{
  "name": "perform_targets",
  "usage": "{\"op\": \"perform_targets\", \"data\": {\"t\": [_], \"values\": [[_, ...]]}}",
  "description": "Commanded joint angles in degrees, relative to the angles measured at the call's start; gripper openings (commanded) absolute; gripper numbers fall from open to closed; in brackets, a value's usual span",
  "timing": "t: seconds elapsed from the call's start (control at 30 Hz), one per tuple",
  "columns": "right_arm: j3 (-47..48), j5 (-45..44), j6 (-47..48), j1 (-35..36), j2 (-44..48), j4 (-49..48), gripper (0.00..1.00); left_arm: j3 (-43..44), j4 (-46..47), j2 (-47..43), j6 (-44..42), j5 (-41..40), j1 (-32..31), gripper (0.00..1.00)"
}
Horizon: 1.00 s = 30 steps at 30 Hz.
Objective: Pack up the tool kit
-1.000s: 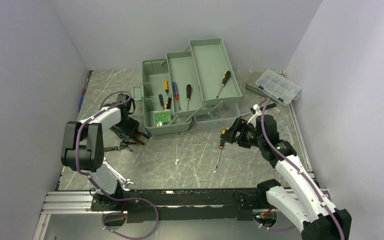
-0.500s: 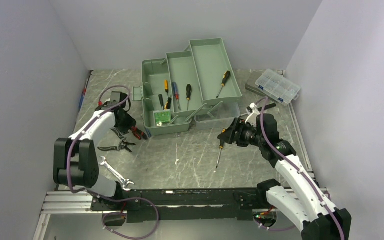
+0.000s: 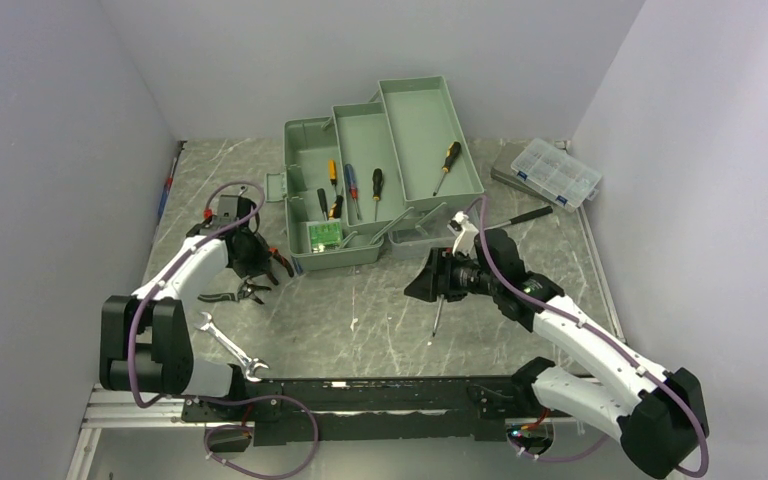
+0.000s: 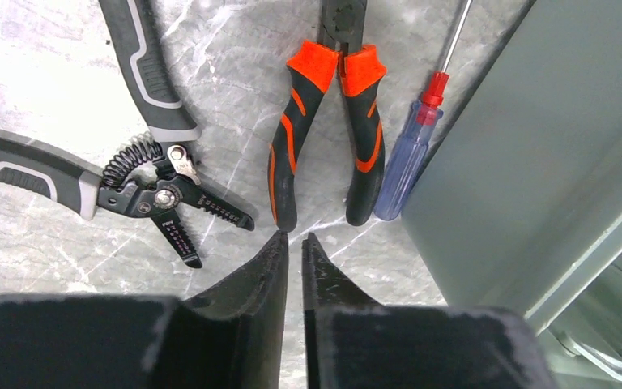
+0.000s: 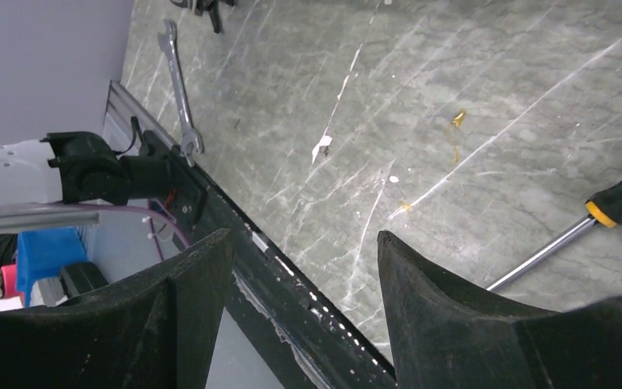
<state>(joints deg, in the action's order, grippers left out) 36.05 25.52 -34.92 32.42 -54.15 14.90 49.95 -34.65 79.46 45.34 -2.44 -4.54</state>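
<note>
Toolbox open on the tabletop, trays fanned out.
Screwdrivers lie in its trays; left claw pinched closed, empty, near the orange pliers; right claw spread wide, empty.

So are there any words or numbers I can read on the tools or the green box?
No text here can actually be read.
On the wire stripper: tiny marks beside its notches, too small to read.
On the green card in the toolbox: print too blurred to read.
On the orange pliers and the blue screwdriver: no lettering shows.
</note>
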Motion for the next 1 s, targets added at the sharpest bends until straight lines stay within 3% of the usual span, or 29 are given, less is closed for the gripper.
{"op": "perform_targets", "data": {"t": [0.0, 0.07, 0.2, 0.7, 0.97], "values": [[3.0, -2.2, 0.5, 0.2, 0.0, -2.9, 0.68, 2.8, 0.6, 0.2, -2.5, -2.8, 0.0, 0.22], [2.5, -2.6, 0.3, 0.2, 0.4, -2.9, 0.68, 4.7, -1.0, 1.9, -3.6, -5.6, 0.1, 0.37], [1.6, -2.8, -0.3, 0.2, 0.6, -3.4, 0.68, 8.1, -3.4, 5.9, -6.4, -8.5, 0.0, 0.46], [3.1, -4.3, 0.9, 0.1, 0.4, -1.3, 0.68, 13.3, -1.9, 18.2, -7.3, -5.9, -1.6, 0.42], [3.4, -4.9, 0.3, 0.1, 1.8, -0.9, 0.68, 11.6, -6.3, 22.7, -5.3, -6.0, -5.2, 0.28]]}}
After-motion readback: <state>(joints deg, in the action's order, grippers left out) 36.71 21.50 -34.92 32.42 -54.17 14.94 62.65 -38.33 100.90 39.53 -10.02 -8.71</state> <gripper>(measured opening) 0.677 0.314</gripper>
